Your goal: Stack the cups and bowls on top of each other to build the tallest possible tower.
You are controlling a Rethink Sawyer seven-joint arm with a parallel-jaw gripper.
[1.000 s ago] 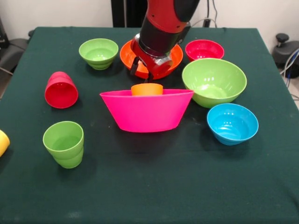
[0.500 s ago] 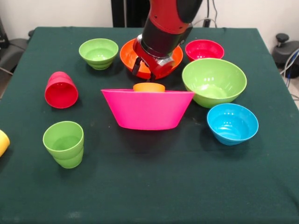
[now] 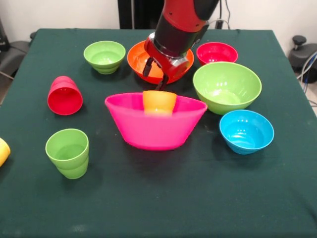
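Note:
The very large pink bowl (image 3: pixel 156 124) sits mid-table with the orange cup (image 3: pixel 159 102) inside it against the far wall. My gripper (image 3: pixel 155 75) hangs just above and behind that cup, open, with nothing between its fingers (image 3: pixel 147 68). Behind the gripper lies the large orange bowl (image 3: pixel 137 59), partly hidden by the arm. On the left, the red cup (image 3: pixel 65 95) lies on its side. The green cup (image 3: pixel 68 152) stands upright near the front left, and the yellow cup (image 3: pixel 2 151) peeks in at the left edge.
A small green bowl (image 3: pixel 104 56) sits at the far left and a small red bowl (image 3: pixel 217 52) at the far right. The large green bowl (image 3: pixel 227 87) and the small blue bowl (image 3: pixel 246 131) stand to the right of the pink bowl.
My gripper has barely moved and is still close to the orange cup. The pink bowl has tipped so its inside shows, and more of the cup is visible in it.

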